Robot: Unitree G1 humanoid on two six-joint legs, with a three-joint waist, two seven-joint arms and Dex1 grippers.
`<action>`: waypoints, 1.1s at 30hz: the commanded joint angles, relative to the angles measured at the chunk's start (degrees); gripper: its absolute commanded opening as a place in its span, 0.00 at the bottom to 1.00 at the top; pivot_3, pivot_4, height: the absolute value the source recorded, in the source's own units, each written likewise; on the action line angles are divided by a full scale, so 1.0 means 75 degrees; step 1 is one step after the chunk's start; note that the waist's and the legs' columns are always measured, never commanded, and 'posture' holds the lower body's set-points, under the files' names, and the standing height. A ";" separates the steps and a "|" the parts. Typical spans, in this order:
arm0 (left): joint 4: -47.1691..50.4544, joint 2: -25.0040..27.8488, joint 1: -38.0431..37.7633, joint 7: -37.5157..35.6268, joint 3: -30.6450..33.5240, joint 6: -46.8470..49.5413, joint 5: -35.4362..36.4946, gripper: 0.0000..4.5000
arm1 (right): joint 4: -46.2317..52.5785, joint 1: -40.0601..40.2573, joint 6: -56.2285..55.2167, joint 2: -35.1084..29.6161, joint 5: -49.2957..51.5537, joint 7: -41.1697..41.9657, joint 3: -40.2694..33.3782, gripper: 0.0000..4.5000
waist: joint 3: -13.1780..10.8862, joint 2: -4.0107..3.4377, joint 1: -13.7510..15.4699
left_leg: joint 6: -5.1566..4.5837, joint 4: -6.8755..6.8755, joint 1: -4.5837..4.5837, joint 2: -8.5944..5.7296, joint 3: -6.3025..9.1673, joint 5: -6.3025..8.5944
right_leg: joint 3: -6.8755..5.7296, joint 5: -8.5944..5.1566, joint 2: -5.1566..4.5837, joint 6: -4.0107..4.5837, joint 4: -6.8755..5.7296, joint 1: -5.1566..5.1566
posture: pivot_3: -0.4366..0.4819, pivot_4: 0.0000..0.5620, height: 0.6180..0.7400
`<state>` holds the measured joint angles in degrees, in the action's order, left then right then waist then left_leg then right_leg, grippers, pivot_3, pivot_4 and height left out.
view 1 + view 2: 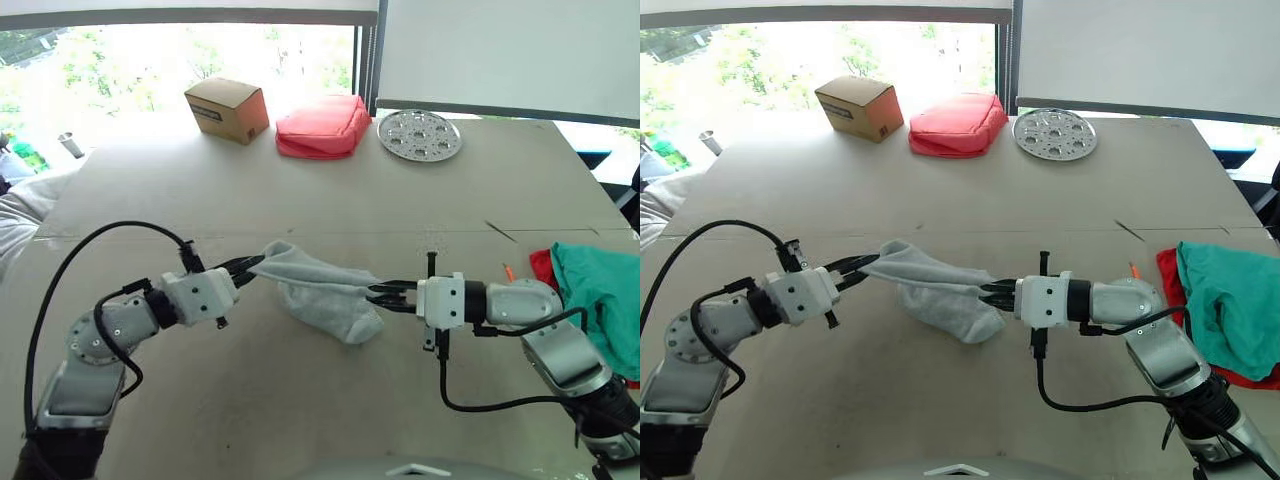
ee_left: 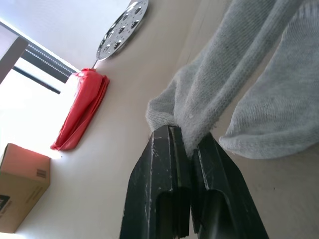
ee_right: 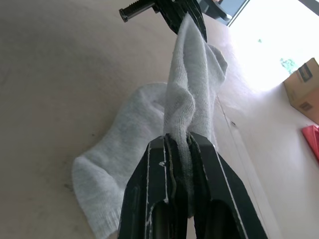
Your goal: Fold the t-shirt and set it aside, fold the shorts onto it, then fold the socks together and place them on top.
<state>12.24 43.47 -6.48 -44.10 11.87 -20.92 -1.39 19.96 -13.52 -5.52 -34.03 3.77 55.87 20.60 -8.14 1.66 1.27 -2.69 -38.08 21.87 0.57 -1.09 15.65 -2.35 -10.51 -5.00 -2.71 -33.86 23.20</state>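
Observation:
The light grey socks [image 1: 320, 285] are at the middle of the table. One is stretched between my two grippers and the other lies flat under it. My left gripper [image 1: 252, 266] is shut on the stretched sock's left end, and its black fingers [image 2: 174, 164] pinch the cloth. My right gripper [image 1: 378, 295] is shut on its right end [image 3: 179, 114]. At the table's right edge the teal-green shorts [image 1: 605, 290] lie on the red t-shirt [image 1: 543, 265], which peeks out from under them.
Along the table's far edge stand a cardboard box [image 1: 227, 108], a coral-pink padded pouch [image 1: 323, 127] and a round perforated metal plate [image 1: 419, 134]. A small orange object [image 1: 508, 271] lies near the t-shirt. Black cables trail from both wrists.

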 commanded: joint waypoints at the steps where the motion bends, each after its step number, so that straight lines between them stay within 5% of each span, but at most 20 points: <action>1: 0.0318 -0.0004 -0.0151 0.0291 0.0048 -0.0045 -0.0248 0.01 | -0.0211 0.0126 -0.0754 -0.0226 -0.0327 0.0155 0.0092 0.00 | -0.0002 -0.0001 -0.0009 | -0.0001 0.0002 0.0000 0.0000 0.0001 0.0000 | -0.0001 0.0001 0.0004 0.0002 -0.0002 0.0000 | 0.48 0.27 0.99; 16: -0.0297 0.0255 0.0092 0.0036 -0.0924 0.0140 -0.0555 0.01 | -0.1095 -0.0167 -0.1261 -0.0065 -0.1257 0.0173 0.0712 0.00 | -0.0002 -0.0005 -0.0055 | -0.0001 0.0010 -0.0007 0.0003 -0.0006 0.0000 | 0.0000 -0.0001 0.0014 0.0003 -0.0001 -0.0001 | 0.48 0.27 0.99; 20: -0.0068 0.0426 -0.0091 -0.0358 -0.0845 0.0608 -0.0020 0.35 | -0.1087 -0.0114 -0.1226 -0.0163 -0.1273 0.0186 0.0624 0.33 | -0.0004 -0.0007 -0.0057 | 0.0000 0.0010 -0.0007 0.0004 -0.0005 0.0000 | 0.0000 0.0000 0.0014 0.0003 -0.0002 0.0000 | 0.48 0.27 0.99; 22: 0.0262 0.0635 -0.0527 -0.0834 -0.0260 0.1256 0.1049 0.45 | -0.0782 0.0046 -0.1029 -0.0439 -0.1028 0.0343 0.0428 0.56 | -0.0006 -0.0010 -0.0069 | -0.0001 0.0010 -0.0008 0.0005 -0.0006 0.0000 | 0.0001 -0.0001 0.0014 0.0003 -0.0001 0.0000 | 0.48 0.27 0.99; 26: 0.0819 0.0890 -0.1148 -0.1499 0.0846 0.3057 0.3201 0.45 | 0.0153 0.0375 -0.0058 -0.0876 0.0173 0.0734 -0.0048 0.56 | -0.0014 -0.0019 -0.0060 | 0.0000 0.0011 0.0001 0.0013 -0.0004 0.0001 | -0.0001 -0.0003 0.0009 0.0001 -0.0001 0.0011 | 0.48 0.27 0.99; 29: 0.1099 0.1289 -0.1275 -0.1677 0.1684 0.5957 0.5863 0.45 | 0.1188 0.0730 0.1694 -0.1126 0.1930 0.0812 -0.0604 0.56 | -0.0013 -0.0015 -0.0051 | 0.0000 0.0010 0.0000 0.0017 0.0001 0.0001 | -0.0002 -0.0014 0.0006 -0.0019 -0.0001 0.0010 | 0.48 0.27 0.99; 33: 0.1473 0.1438 -0.0486 -0.0947 0.1680 0.8331 0.8335 0.45 | 0.1641 0.0528 0.3732 -0.0934 0.3471 0.0305 -0.0960 0.56 | -0.0012 -0.0010 -0.0044 | -0.0001 0.0009 -0.0004 0.0015 0.0010 0.0002 | -0.0005 -0.0022 0.0003 -0.0031 0.0000 0.0000 | 0.48 0.27 0.99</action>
<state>19.95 54.24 -12.23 -53.54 24.11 36.91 54.19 30.63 -8.24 17.76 -41.86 25.84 60.18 15.23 -8.23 1.59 0.94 -2.70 -38.02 21.84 0.65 -0.98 15.67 -2.40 -10.68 -5.00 -2.95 -33.86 23.20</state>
